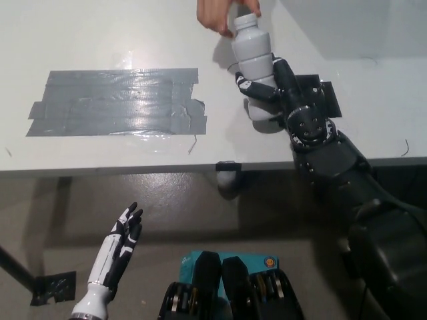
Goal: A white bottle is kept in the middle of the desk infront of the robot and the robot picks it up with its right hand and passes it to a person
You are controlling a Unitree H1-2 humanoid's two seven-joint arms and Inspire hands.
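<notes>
White bottle [253, 63], black right hand [270, 87], white left hand [120, 243], grey tape patch [117, 101] on pale desk [100, 33].

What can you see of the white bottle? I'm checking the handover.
The white plastic bottle has a ribbed, waisted body, a narrower neck and a white cap. It looks opaque and closed, and tilts slightly left at the top. The robot's black right hand is wrapped around its lower body, holding it above the grey desk. A person's hand touches its cap at the picture's top edge.
</notes>
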